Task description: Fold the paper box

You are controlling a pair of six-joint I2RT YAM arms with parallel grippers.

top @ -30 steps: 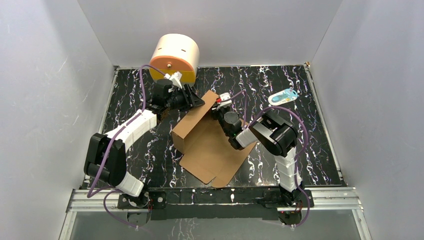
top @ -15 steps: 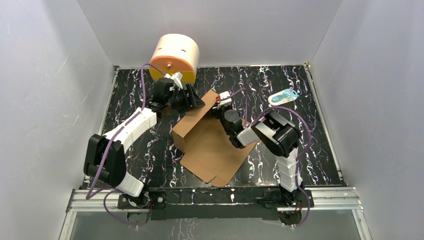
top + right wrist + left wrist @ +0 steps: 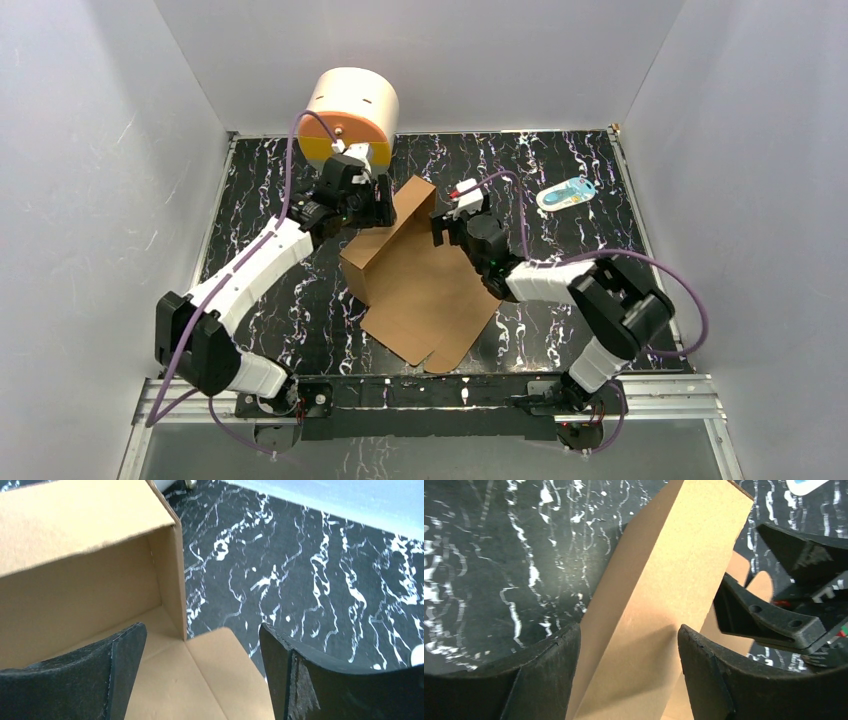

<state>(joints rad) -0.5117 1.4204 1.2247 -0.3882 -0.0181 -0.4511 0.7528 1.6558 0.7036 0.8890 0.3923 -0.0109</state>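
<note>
paper box (image 3: 420, 290) is sitting half-folded mid-counter (image 3: 560, 160), back and end walls standing up. left fingers (image 3: 544, 680) are just above the back wall's top, spread wide, not gripping it. right fingers (image 3: 310, 680) are hanging released over the box floor, holding nothing.

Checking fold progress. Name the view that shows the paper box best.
Top external: the whole paper box shows, back and end walls raised, the floor and front flaps lying flat. Left wrist shows only the raised back wall beyond its fingers; right wrist shows just an inside corner.
</note>
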